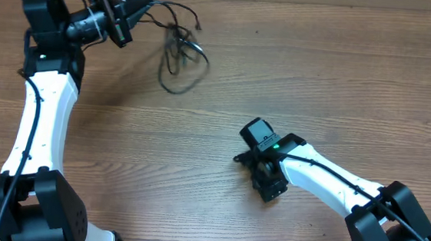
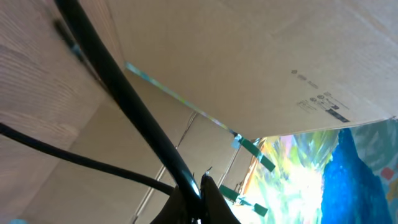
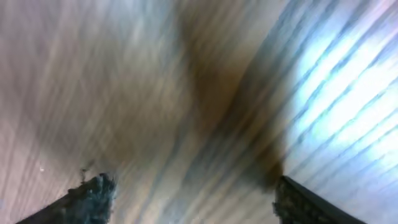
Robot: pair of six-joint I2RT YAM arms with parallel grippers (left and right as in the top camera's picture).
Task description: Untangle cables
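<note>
Grip first: we see the left gripper (image 1: 144, 5) pinched closed on the cables (image 1: 179, 54), its pointed tip holding the strands where they start. From that tip the cables run away from the left gripper and drop into a loose tangled loop just past it, with one thin end sticking out sideways near the top of the bunch. We cannot tell whether the lowest loop touches the table (image 1: 158, 162) or hangs above it. In the left wrist view, two black strands leave the closed fingertips (image 2: 205, 202) at the bottom edge: one thick-looking and out of focus, crossing up to the top left, and one thinner, curving off to the left edge. Behind them is a cardboard panel (image 2: 261, 56) with teal tape (image 2: 255, 151) on it.

We see the right gripper (image 3: 196, 190) with jaws spread wide, nothing between them, only blurred wood grain below. It points down at the table, well apart from the cables, which lie far off towards the left gripper's side.
</note>
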